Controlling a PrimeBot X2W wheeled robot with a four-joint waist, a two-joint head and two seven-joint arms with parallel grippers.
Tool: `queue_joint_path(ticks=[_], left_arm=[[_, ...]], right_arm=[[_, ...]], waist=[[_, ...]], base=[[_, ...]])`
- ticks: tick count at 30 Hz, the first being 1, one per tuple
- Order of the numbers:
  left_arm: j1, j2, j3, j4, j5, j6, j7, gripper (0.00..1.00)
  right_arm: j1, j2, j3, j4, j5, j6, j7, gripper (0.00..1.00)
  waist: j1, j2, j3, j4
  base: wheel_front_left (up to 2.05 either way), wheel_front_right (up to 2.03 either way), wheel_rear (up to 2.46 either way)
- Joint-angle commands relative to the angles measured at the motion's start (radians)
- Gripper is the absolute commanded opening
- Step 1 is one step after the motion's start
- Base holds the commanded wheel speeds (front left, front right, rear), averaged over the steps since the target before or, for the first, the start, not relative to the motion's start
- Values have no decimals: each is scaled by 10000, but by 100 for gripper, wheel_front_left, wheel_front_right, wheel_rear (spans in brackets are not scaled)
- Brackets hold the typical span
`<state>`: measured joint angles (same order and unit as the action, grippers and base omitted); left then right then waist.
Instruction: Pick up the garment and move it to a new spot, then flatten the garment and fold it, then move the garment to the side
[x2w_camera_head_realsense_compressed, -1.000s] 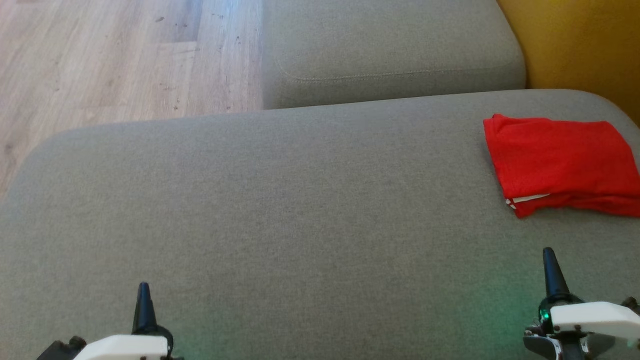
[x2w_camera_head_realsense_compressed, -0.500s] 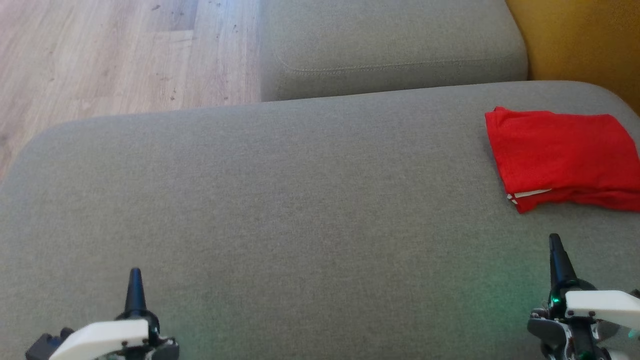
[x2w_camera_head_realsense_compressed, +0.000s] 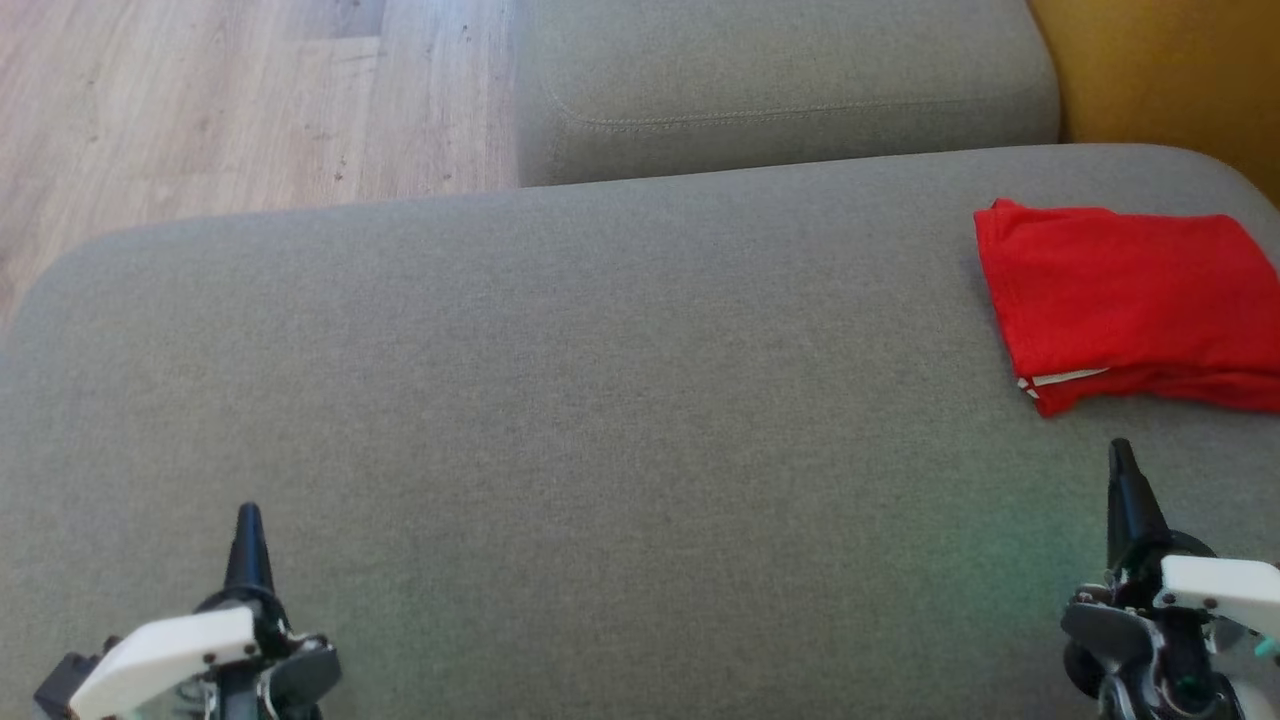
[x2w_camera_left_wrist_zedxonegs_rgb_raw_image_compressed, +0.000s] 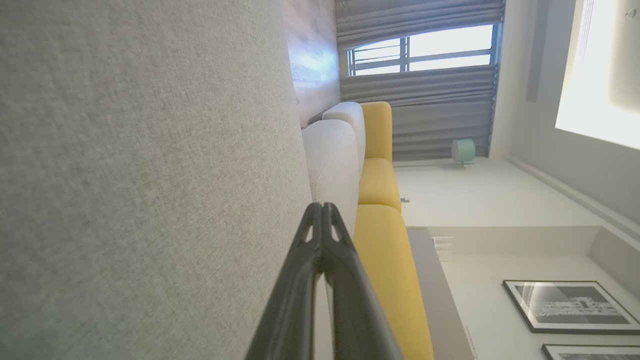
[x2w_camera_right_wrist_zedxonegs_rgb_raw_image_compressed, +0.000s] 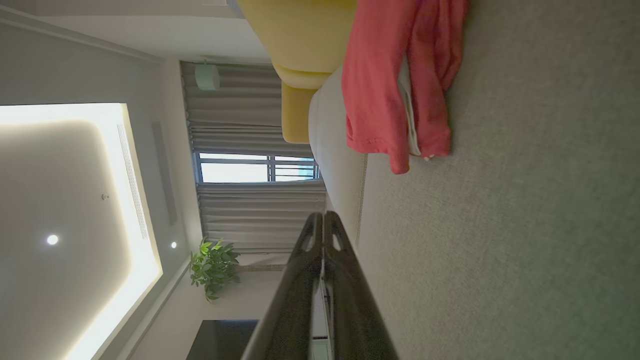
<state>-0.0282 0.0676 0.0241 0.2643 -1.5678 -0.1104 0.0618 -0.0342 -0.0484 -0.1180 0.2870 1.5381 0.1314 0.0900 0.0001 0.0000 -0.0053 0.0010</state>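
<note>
Above the near edge of the grey seat cushion, the left gripper is being held by the cushion's near left corner and the right gripper by its near right corner. Both are being held clear of the fabric. The fingers of each are being held pressed together with nothing between them. This is judged a parked posture, as no grasp is being called for here. Toward the cushion's far right corner, the red garment is being supported as a flat folded rectangle, with a white inner edge showing at its near corner. It is judged to be set aside there, as the task's last step asks. Beyond the cushion's far edge, a second grey cushion, a yellow backrest and a wooden floor are being shown.
</note>
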Motion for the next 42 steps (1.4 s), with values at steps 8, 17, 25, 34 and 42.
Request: queue_joint_path(ticks=[8,17,25,34,42], left_arm=[[-768,86,538,-207,-707,-203,226,0],[-771,59,576,-205,-675,-203,256,0],[-773,37,606,-204,-650,-203,280,0],[-775,15,637,-203,-623,-203,305,0],[-777,-3,663,-201,-602,-203,326,0]], right_arm=[[-738,-18,31,-422,695,-7,241,0],[-738,-18,31,-422,695,-7,241,0],[-738,-18,31,-422,696,-7,241,0],[-738,-18,33,-422,697,-7,239,0],[-738,-18,34,-422,699,-7,238,0]], waist=[[-1,0,84,-10],[-1,0,84,-10],[-1,0,84,-10],[-1,0,84,-10],[-1,0,84,-10]], base=[[0,0,0],[0,0,0],[0,0,0],[0,0,0],[0,0,0]])
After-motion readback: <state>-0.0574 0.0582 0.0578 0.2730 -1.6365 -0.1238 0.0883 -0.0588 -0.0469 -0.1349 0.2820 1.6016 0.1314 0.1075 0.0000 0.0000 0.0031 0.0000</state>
